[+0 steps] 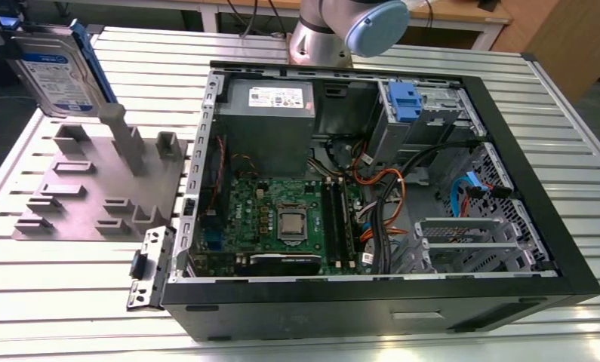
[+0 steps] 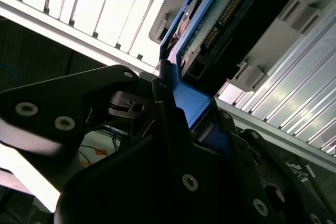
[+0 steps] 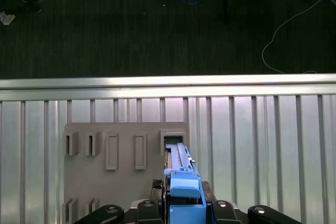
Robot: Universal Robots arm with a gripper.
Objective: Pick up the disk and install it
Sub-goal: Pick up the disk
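Clearly, the black gripper [image 3: 184, 205] clamps the blue carrier of the silver-grey rectangular disk [image 1: 60, 74], held upright over the far corner of the grey slotted fixture plate [image 1: 78, 204] on the ribbed aluminium table [image 1: 68, 271]. Whether its lower edge sits in a slot cannot be told.

The second wrist view's edge crops the silver-grey hard disk in its blue plastic carrier [image 2: 220, 19], black gripper fingers [image 2: 168, 124] covering its near end; the exterior view's top edge crops the grey arm [image 1: 325, 38].
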